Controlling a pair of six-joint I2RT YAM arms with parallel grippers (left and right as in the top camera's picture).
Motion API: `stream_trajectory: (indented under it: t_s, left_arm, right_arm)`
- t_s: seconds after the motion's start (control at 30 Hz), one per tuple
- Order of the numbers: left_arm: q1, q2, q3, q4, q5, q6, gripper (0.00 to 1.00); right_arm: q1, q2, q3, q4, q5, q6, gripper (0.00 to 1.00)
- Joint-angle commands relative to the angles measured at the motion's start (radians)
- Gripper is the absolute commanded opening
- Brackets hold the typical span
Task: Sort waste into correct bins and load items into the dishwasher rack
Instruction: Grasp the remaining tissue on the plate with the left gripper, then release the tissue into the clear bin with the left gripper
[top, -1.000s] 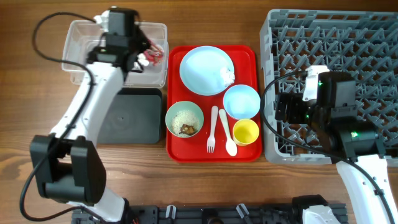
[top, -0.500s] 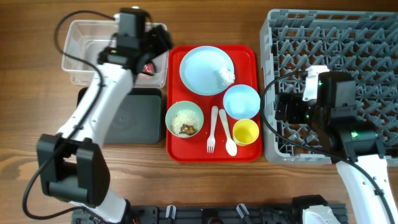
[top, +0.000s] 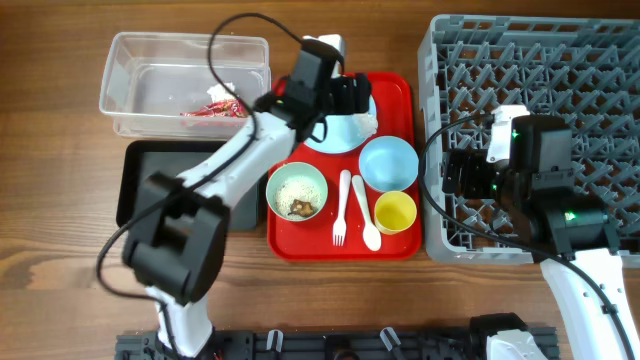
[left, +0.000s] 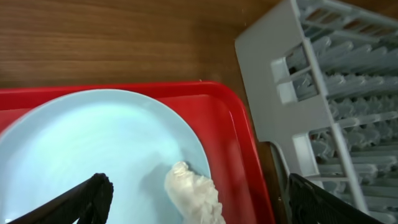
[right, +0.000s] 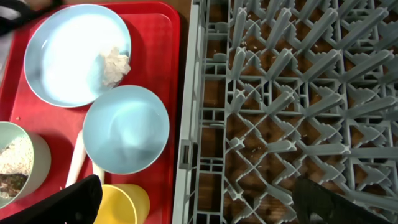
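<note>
Left gripper (top: 352, 95) hangs over the light blue round plate (top: 335, 138) on the flat red serving tray (top: 300, 240); finger spread is unclear from overhead. Crumpled white tissue (top: 368, 122) lies at the plate's right edge. Red shiny snack wrapper (top: 215, 108) lies inside the clear plastic rectangular tub (top: 115, 70). The shallow black rectangular tray (top: 135, 185) sits just beside the tub on the wooden desk (top: 60, 250). Also on the red tray:
- light blue bowl (top: 388, 162)
- pale green bowl (top: 297, 190) with white rice and brown bits
- small yellow cup (top: 395, 211)
- white plastic fork (top: 340, 208) beside the white plastic spoon (top: 366, 215)

Right gripper (top: 460, 175) sits at the left edge of the large grey plastic dishwasher rack (top: 560, 60).

Left wrist: the gripper is spread wide and holds nothing. The tissue lies between the fingers, on the plate.

Right wrist: the gripper is spread wide and empty, above the rack's left wall. The blue bowl and yellow cup are on the tray just beside it.
</note>
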Motion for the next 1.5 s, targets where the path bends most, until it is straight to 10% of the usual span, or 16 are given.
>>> stream_trajectory:
  t_s: [0.0, 0.33, 0.77, 1.47]
  left_arm:
    - [-0.034, 0.094, 0.002, 0.044, 0.008, 0.026, 0.91]
    - [-0.056, 0.196, 0.002, 0.069, 0.008, 0.026, 0.83]
    - [-0.050, 0.217, 0.002, 0.016, 0.004, 0.026, 0.04]
    - [0.356, -0.207, 0.002, -0.242, 0.004, 0.027, 0.04]
  right_arm:
    - [0.002, -0.001, 0.023, 0.000, -0.013, 0.013, 1.00]
    - [0.002, -0.001, 0.023, 0.000, -0.013, 0.013, 1.00]
    - [0.002, -0.001, 0.023, 0.000, -0.013, 0.013, 0.99]
    - [0.002, -0.001, 0.023, 0.003, -0.013, 0.011, 1.00]
